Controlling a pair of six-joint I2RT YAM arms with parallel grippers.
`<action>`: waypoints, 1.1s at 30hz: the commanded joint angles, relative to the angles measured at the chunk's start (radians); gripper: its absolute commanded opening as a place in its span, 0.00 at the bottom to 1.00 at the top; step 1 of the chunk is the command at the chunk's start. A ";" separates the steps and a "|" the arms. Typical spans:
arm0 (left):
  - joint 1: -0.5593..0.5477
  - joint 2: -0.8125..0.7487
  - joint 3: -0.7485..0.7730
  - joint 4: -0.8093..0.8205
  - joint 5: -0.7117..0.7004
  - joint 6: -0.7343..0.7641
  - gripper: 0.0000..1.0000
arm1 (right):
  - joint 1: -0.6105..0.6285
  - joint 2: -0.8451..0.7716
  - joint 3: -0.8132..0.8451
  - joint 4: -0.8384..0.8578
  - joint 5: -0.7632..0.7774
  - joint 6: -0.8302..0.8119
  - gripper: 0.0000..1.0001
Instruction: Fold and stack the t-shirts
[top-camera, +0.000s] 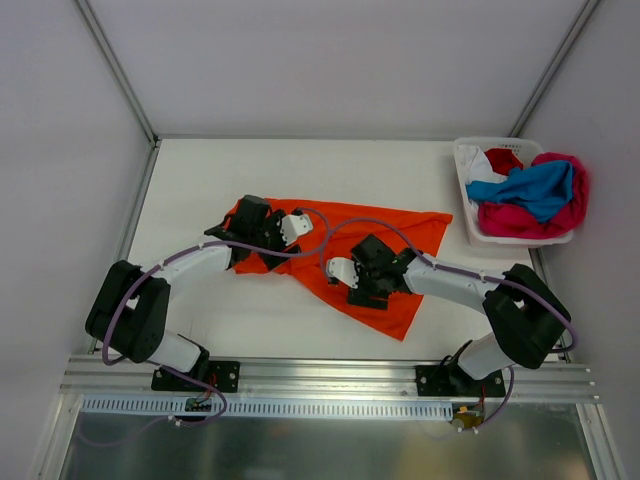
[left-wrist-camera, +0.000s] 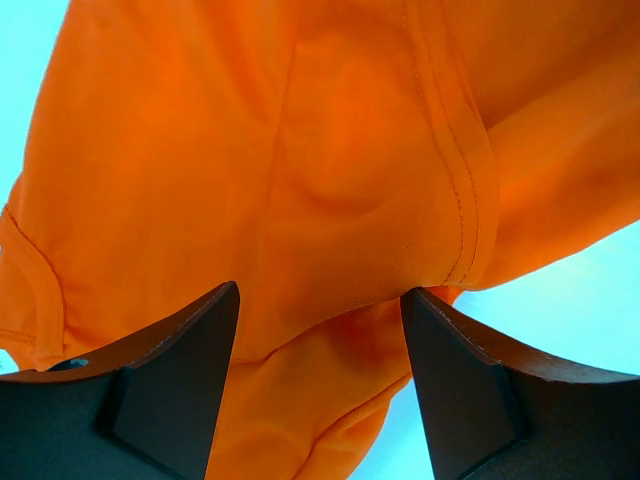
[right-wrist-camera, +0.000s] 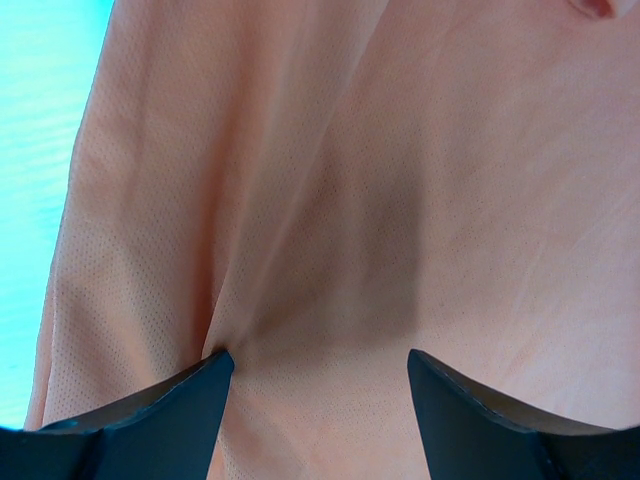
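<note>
Orange t-shirt: spread crumpled across the middle of the table, under both grippers.
Left gripper: jaws spread, not clamped, a bulging seamed fold of the orange cloth between them at the shirt's left end.
Right gripper: released, jaws apart, tips down on the cloth near the shirt's lower edge.
Other t-shirts: blue, magenta, red and white, heaped together.
Basket: white, at the far right corner, holding that heap.
</note>
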 joint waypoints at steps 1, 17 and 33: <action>-0.003 -0.002 0.039 0.056 0.009 -0.020 0.66 | 0.003 0.047 -0.049 -0.094 0.036 0.011 0.76; -0.002 0.096 0.082 0.045 0.003 -0.012 0.00 | 0.003 0.058 -0.046 -0.090 0.052 0.015 0.76; 0.025 -0.037 0.154 0.044 -0.137 -0.032 0.00 | 0.006 0.053 -0.046 -0.105 0.037 0.021 0.76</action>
